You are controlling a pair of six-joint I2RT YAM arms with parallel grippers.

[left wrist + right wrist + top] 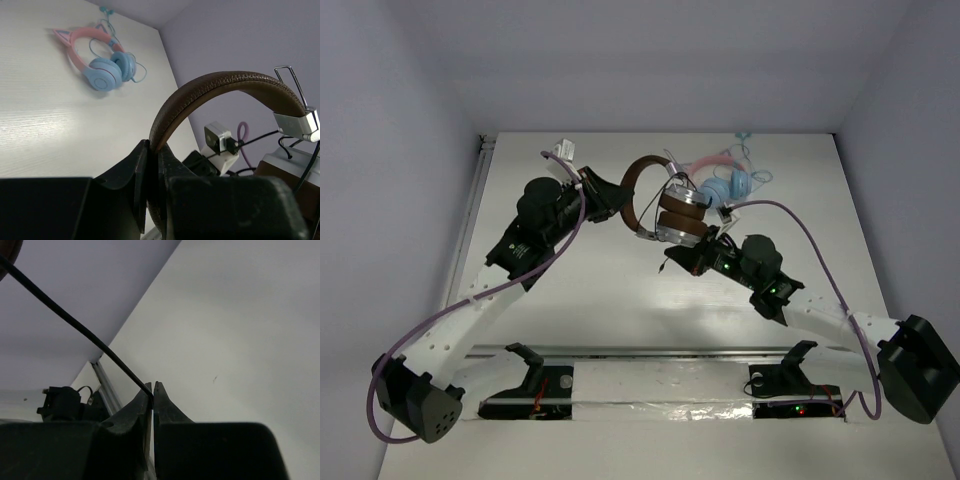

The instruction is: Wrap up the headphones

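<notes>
The headphones (pixel 682 222) hang above the table's middle back, their brown headband (pixel 632 195) arching left and the silver-and-brown earcups stacked at the right. My left gripper (pixel 617 200) is shut on the headband (pixel 220 82); in the left wrist view the band's middle is pinched between the jaws of this gripper (pixel 152 145). My right gripper (pixel 668 264) sits just below the earcups. In the right wrist view this gripper (pixel 152 386) is shut on the thin dark cable (pixel 75 322), which runs taut up and left from the fingertips.
Smaller pink-and-light-blue headphones (pixel 725 180) lie on the table at the back right, also in the left wrist view (pixel 102 70). A metal rail (pixel 475 200) runs along the table's left edge, another (pixel 660 352) across the front by the arm bases. Walls close in three sides.
</notes>
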